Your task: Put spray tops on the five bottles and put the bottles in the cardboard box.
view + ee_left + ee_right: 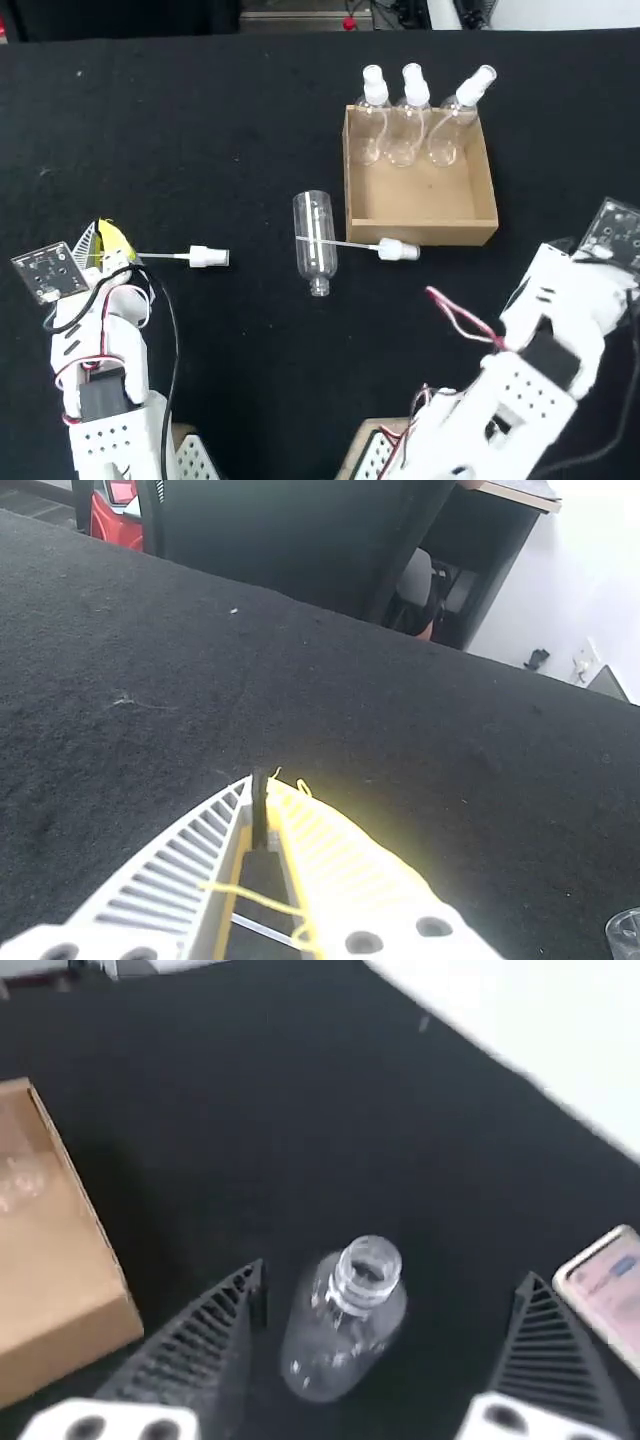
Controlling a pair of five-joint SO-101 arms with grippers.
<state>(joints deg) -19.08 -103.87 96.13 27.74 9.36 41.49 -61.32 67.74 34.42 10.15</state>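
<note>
Three clear bottles with white spray tops (412, 110) lean against the far wall of the cardboard box (420, 222). An uncapped bottle (315, 240) lies on the black table left of the box. One spray top (398, 250) rests by the box's front, its tube across that bottle. Another spray top (208, 258) lies near my left gripper (103, 240), whose white and yellow fingertips (262, 785) meet, shut. My right gripper (392, 1272) is open, its black fingers on either side of another uncapped bottle (345, 1325) lying on the table.
The box corner (50, 1260) stands close to the right gripper. A phone lies on its other side. The right arm (550, 330) covers the table's front right. A bottle's edge (625, 935) shows in the left wrist view.
</note>
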